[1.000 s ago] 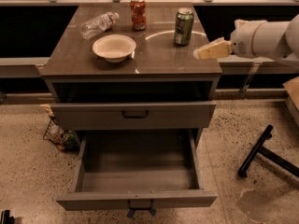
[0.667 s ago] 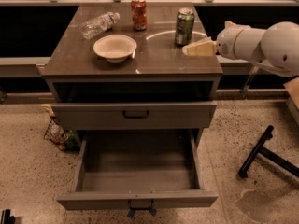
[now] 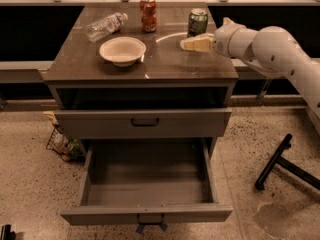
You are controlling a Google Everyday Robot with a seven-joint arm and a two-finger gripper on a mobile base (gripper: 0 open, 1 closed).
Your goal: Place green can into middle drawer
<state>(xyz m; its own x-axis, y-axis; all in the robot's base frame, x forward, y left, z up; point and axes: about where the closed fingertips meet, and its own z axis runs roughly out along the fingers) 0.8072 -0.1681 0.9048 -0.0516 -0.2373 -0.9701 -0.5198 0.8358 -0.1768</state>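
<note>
Currently, green can (image 3: pixel 198 21) upright, gripper (image 3: pixel 192 44) just in front, seemingly apart (open or shut, cannot tell), middle drawer (image 3: pixel 147 184) open.

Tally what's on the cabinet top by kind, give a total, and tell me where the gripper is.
Cans: 2 (green can, red-orange can)
Bottles: 1 (clear plastic bottle, lying on its side)
Bowls: 1 (pale bowl)
Total: 4
The gripper is just in front of the green can, on the camera's side.
</note>
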